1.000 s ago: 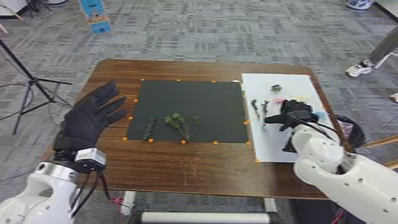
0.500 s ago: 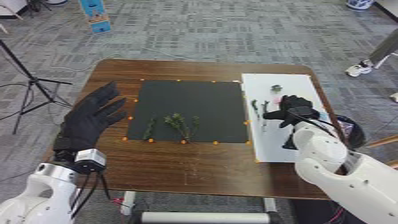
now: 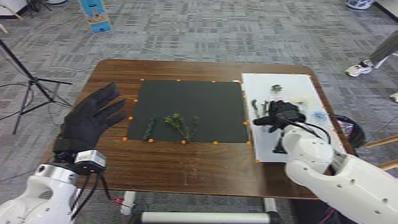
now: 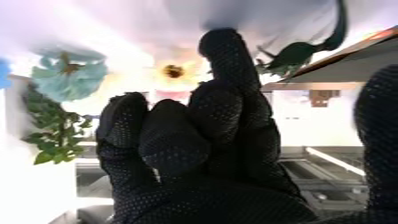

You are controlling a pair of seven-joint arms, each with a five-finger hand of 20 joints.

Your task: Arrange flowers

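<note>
Black left robot hand point(image 3: 84, 122), open, right robot hand point(image 3: 278, 114) (grip unclear), partly hiding white sheet point(image 3: 265, 82)

Head view: illumination moderate and even. The brown wooden tabletop point(image 3: 160, 172) carries a faint sheen toward its near edge; the matte black square mat point(image 3: 195, 90) returns little light. Brightest surface is the white rectangular sheet point(image 3: 266, 152) along the tabletop's right edge. Right wrist view: severe glare behind the robot's black-gloved right hand point(image 3: 282, 111), which reads nearly as a silhouette. Surrounding whites are burnt out; detail is lost around the pale blue-green, ruffled flower point(image 4: 71, 80).
</note>
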